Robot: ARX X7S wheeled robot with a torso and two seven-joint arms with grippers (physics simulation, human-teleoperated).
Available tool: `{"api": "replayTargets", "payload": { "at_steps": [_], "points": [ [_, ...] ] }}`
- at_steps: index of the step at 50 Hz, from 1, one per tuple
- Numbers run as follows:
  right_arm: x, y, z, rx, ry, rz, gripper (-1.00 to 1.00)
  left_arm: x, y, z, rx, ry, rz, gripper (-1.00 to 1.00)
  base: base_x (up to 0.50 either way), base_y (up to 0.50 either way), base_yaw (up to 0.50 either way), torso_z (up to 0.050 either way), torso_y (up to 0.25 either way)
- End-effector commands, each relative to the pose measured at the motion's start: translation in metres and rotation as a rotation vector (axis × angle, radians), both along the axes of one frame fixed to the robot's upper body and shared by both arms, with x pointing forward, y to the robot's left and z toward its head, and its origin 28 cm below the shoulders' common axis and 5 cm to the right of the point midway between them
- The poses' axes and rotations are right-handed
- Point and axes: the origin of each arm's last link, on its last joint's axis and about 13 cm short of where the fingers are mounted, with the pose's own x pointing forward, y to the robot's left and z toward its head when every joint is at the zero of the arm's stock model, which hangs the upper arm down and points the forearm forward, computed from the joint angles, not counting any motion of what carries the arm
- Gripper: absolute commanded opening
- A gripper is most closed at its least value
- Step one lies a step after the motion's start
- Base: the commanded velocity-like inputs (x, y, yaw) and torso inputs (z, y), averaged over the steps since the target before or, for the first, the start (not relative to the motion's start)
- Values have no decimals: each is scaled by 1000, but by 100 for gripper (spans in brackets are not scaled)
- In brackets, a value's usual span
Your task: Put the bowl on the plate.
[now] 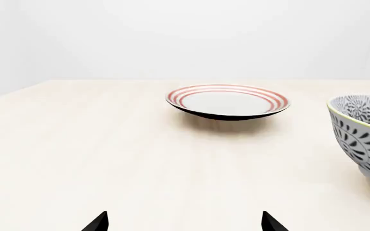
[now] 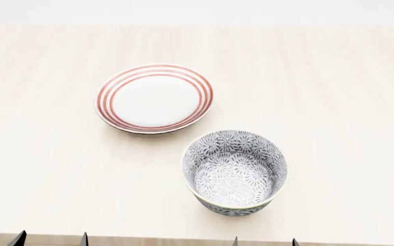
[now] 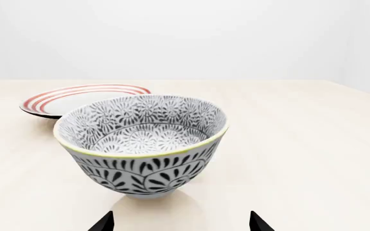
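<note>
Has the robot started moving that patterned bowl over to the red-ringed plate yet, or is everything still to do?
Nothing looks done yet. The bowl stands upright on the table, beside the plate and apart from it; the plate is bare. Nothing is in hand: the right gripper is open, facing the bowl without touching it, and the left gripper is open too. Grasping, lifting and setting down remain.

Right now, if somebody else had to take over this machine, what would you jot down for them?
Left pincer: open, holding nothing, low over the table, facing the plate.
Right pincer: open, holding nothing, aimed at the bowl just ahead of it.
Bowl: upright on the table, nearer the robot than the plate and to its right, not touching it.
Plate: flat on the table, nothing on it.
Done: nothing yet.
Left: grasp the bowl, probably with the right pincer, lift it and set it on the plate.
</note>
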Motion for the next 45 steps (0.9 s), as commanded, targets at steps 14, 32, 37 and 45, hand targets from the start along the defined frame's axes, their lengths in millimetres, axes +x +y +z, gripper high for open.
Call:
{"api": "replayTargets", "payload": {
  "at_steps": [14,32,37,45],
  "points": [
    [0,0,-1,-1,6,-1,100,0,0,-1,11,5,3,100,0,0,0,0,0],
    [0,1,-1,-6,6,2,100,0,-1,-3,18,19,5,100,0,0,0,0,0],
    [1,-1,7,8,-14,-5,100,0,1,6,21,-22,23,100,0,0,0,0,0],
    [10,-12,62,65,-299,-85,100,1,17,79,42,-378,145,100,0,0,0,0,0]
  ]
}}
